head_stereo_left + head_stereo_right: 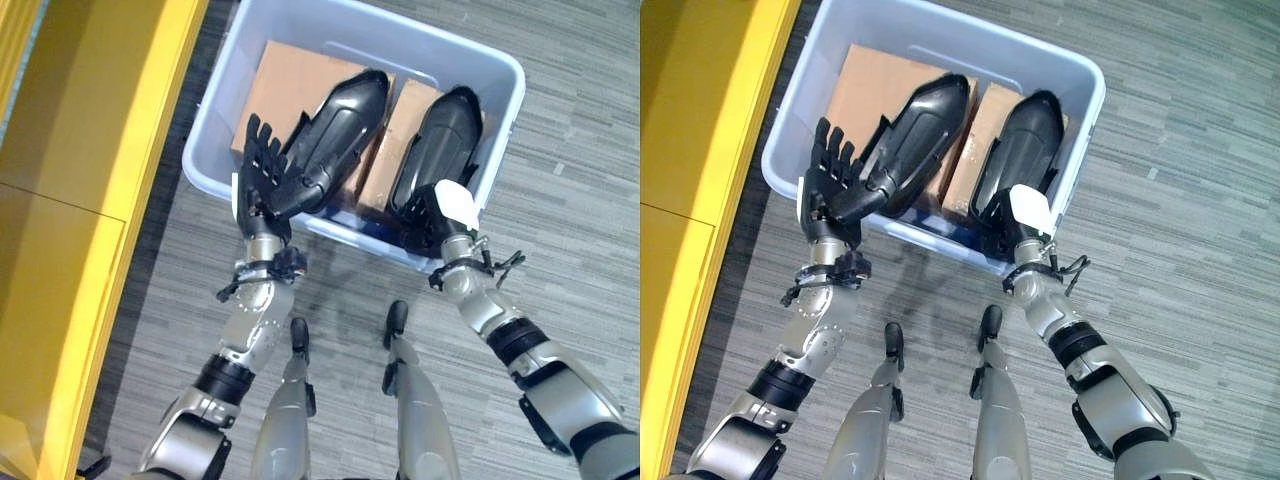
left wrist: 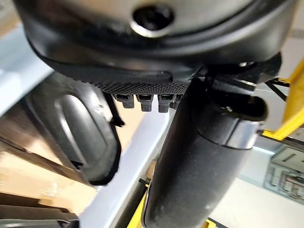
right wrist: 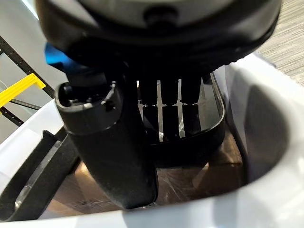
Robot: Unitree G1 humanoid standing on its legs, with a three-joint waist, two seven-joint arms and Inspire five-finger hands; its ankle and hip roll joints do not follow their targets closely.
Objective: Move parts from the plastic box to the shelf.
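Reaching down into the plastic box (image 1: 215,140) in the upper middle of the frame, the robot looks to be at the picking-up step. Two black parts lie on brown cardboard (image 1: 290,75) inside the box. The left part (image 1: 335,140) lies on the cardboard in the box. The right part (image 1: 440,140) lies beside it, inside the box.

The left hand (image 1: 262,175) is at the near wall, by the low end of the left part. Its fingers are straight and spread, and they hold nothing. The right hand (image 1: 440,215) dips into the box at the near end of the right part. Its fingers reach down into that part, so it cannot be told if they grip it.

Nothing has gone to the shelf yet, by the look of it. Next, the right hand needs to lift its part out. The yellow shelf (image 1: 90,200) stands at the left of the frame.

No writing or labels can be read.
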